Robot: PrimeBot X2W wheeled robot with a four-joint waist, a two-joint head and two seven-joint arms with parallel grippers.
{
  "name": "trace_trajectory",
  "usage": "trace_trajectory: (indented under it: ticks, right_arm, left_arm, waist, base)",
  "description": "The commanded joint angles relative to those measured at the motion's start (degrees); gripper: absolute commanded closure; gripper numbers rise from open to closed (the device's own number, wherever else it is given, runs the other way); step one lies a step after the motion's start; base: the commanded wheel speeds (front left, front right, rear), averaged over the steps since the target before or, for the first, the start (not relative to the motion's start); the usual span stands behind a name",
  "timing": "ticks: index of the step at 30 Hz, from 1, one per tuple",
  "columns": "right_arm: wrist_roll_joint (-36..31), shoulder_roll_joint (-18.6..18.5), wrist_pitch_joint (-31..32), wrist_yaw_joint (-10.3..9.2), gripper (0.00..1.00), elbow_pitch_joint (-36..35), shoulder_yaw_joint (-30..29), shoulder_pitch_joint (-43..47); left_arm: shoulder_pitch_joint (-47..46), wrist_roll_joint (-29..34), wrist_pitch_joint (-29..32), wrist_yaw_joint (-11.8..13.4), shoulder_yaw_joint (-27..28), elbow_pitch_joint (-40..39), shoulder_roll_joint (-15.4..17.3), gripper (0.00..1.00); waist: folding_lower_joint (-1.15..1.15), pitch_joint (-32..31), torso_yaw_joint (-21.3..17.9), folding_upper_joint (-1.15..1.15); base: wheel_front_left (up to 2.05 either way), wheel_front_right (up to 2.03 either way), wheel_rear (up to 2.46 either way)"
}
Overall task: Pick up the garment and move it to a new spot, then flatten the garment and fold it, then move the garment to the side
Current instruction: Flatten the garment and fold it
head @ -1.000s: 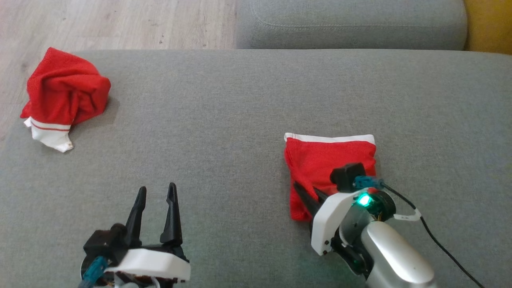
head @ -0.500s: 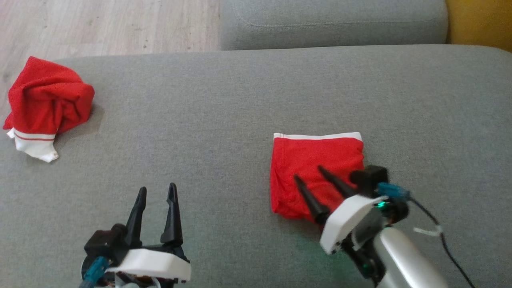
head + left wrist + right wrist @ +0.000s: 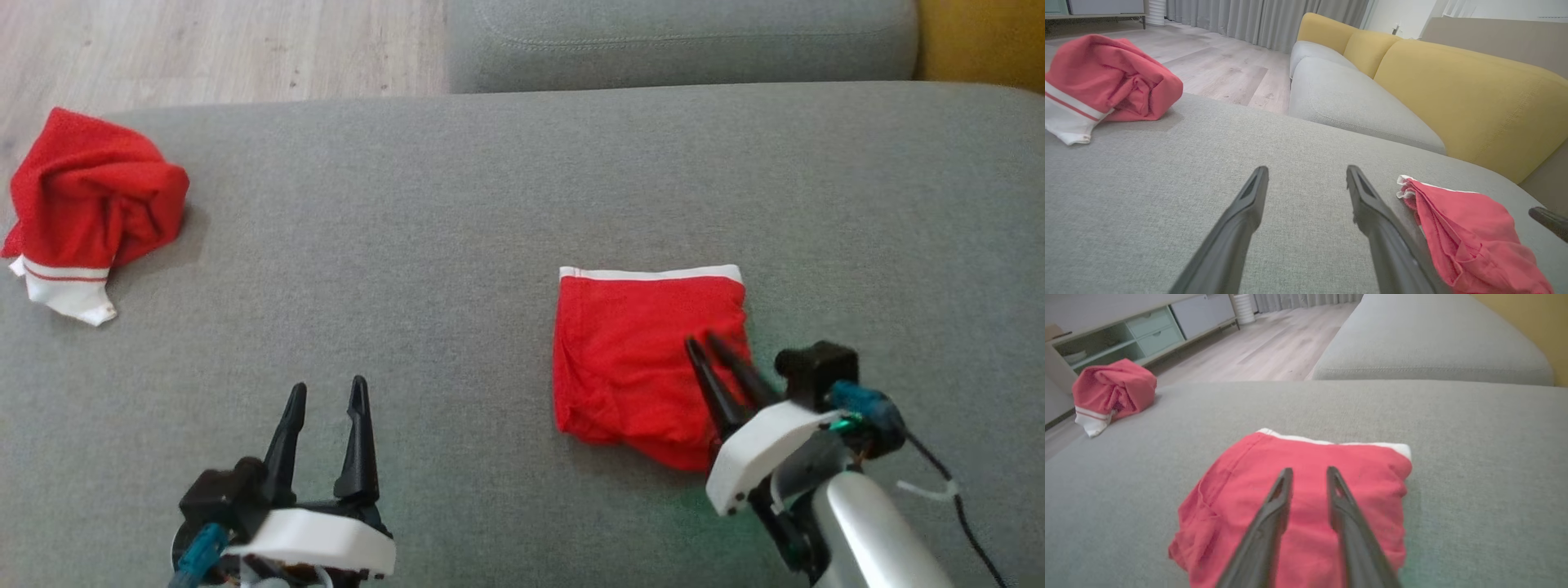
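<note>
Fingers (image 3: 1278,498) of the right gripper (image 3: 702,339): parted by a narrow gap, nothing between them. They point over the near right part of a folded red cloth (image 3: 629,351). Whether the tips touch the fabric cannot be told.

Fingers (image 3: 1249,204) of the left gripper (image 3: 329,384): spread wide, empty, above bare upholstery, well apart from both red items.

Folded red cloth: lies flat on the grey seat cushion (image 3: 449,245), roughly square, with a thin white edge along its far side. Its near edge is uneven and slightly bunched. In the left wrist view, its layered folds (image 3: 1466,220) show just beside the right-hand finger.

Garment (image 3: 90,196): a crumpled red heap at the far left corner of the same cushion, close to the edge, well apart from both grippers. A white sleeve section with a red stripe hangs out at its near lower side. It is not flattened and not folded. No numerals or tag are visible.

Surroundings: a second grey cushion (image 3: 678,41) adjoins at the far side, yellow backrests (image 3: 1474,90) stand behind it, and pale wood flooring (image 3: 204,49) lies beyond the left corner. A low cabinet (image 3: 1147,330) stands against the far wall.
</note>
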Motion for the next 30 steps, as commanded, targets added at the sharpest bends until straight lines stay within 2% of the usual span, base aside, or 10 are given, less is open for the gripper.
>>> trace_trajectory:
  ticks: [1, 7, 15, 24, 28, 29, 30]
  right_arm:
    - [-0.59, -0.58, -0.61, 0.43, 1.00, -0.75, 1.92, -1.98]
    - [-0.38, -1.02, -1.94, 0.43, 1.00, 6.51, 7.14, -4.04]
    - [2.85, 0.60, -3.66, 0.43, 1.00, 14.55, 17.96, -8.65]
    - [6.85, -0.15, -5.46, 0.43, 1.00, 18.90, 28.70, -12.63]
    - [8.64, -0.78, -7.86, 0.43, 0.92, 18.84, 30.07, -13.82]
    - [9.12, -0.81, -8.82, 0.43, 0.88, 18.51, 29.68, -14.04]
    - [9.57, -0.84, -9.76, 0.43, 0.79, 18.11, 29.07, -14.20]
  left_arm:
    - [-2.73, -0.21, -0.75, -0.30, 1.84, -1.28, 0.51, 0.00]
    - [-3.26, -0.30, -0.90, -0.44, 1.95, -0.74, 0.51, 0.00]
    - [-3.56, -0.42, -1.21, -0.57, 2.01, -0.33, 0.41, 0.00]
    - [-3.23, -0.74, -1.56, -0.31, 2.29, 0.06, 0.20, 0.00]
    - [-3.22, -0.71, -1.65, -0.31, 2.12, 0.23, 0.07, 0.00]
    - [-3.22, -0.67, -1.68, -0.32, 2.08, 0.26, 0.09, 0.00]
    - [-3.21, -0.63, -1.70, -0.34, 2.03, 0.29, 0.12, 0.00]
  waist:
    - [0.00, 0.33, 0.45, 0.00]
    - [0.00, 0.98, 2.31, 0.00]
    - [0.00, 1.33, 4.11, 0.00]
    - [0.00, 1.10, 3.16, 0.00]
    - [0.00, 0.78, 1.74, 0.00]
    - [0.00, 0.63, 1.29, 0.00]
    - [0.00, 0.46, 0.83, 0.00]
  base:
    - [0.00, 0.00, 0.00]
    - [0.00, 0.00, 0.00]
    - [0.00, 0.00, 0.00]
    - [0.00, 0.00, 0.00]
    - [0.00, 0.00, 0.00]
    - [0.00, 0.00, 0.00]
    - [0.00, 0.00, 0.00]
